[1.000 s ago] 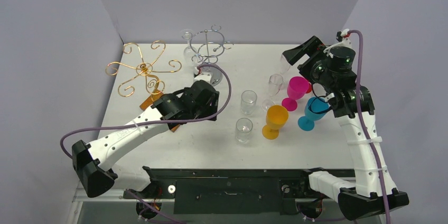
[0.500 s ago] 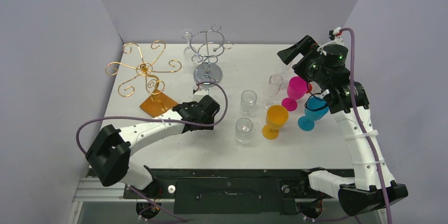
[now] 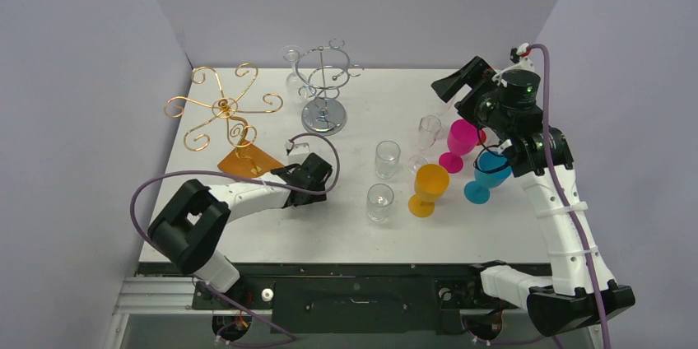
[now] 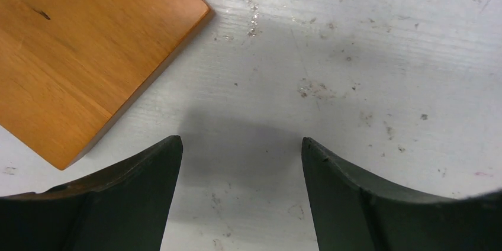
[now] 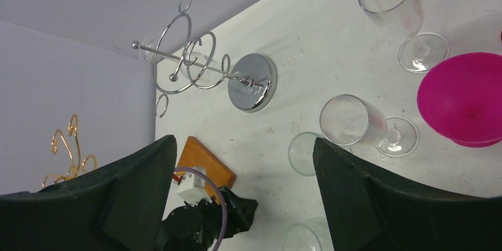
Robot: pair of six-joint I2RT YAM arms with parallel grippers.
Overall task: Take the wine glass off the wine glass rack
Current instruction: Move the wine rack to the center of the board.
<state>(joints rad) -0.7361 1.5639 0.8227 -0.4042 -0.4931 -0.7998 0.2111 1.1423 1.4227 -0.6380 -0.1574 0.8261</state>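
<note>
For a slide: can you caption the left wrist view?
Open left gripper over the white table, empty, a wooden board at the upper left.

Chrome-silver wine glass rack (image 3: 323, 90), colourless wine glass (image 3: 294, 77); gold wire stand (image 3: 222, 106) on orange-brown, wood-grained base (image 4: 77, 55). 3 coloured goblets: magenta goblet (image 3: 463, 135), teal goblet (image 3: 492, 166), amber goblet (image 3: 431, 179). Scuffed white table (image 3: 346, 225). Purple cable (image 3: 136, 197).

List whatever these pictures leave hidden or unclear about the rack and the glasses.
1. Wine glass on the silver rack: in the top view it is clear and small against the wires, so how its foot hooks on is unreadable.
2. Same glass, right wrist view: clear and faint among the rack's loops.
3. Wooden base: left wrist view, cut off by the frame edges.
4. Blue glass: top view, partly behind the right arm.
</note>
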